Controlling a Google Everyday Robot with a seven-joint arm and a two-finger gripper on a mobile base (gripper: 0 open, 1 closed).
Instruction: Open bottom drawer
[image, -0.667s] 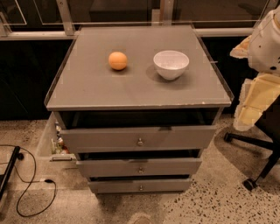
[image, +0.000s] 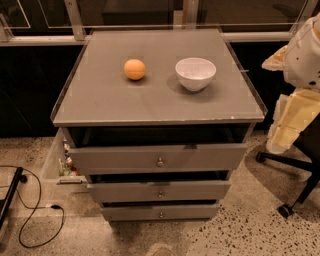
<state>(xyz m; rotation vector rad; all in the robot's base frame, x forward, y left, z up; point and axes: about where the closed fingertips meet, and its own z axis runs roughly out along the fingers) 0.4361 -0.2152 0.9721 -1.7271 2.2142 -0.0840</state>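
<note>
On the grey cabinet's tabletop (image: 100, 102), an orange (image: 135, 69) sits left of a white bowl (image: 195, 73). Below, the bottom drawer (image: 130, 212), lowest of three, shows a dark gap above its front. The gripper (image: 287, 132) hangs far right, apart from the cabinet; it is open.

The gripper (image: 160, 249) shows only as a dim, pale rounded shape cut off by the right edge, beside the tabletop. That drawer's inside is a thin dark gap, hidden under the middle drawer (image: 125, 191). Items in a clear bin (image: 51, 159) at the left are too small to identify. A wheeled chair (image: 290, 164) is cut off at the right.
</note>
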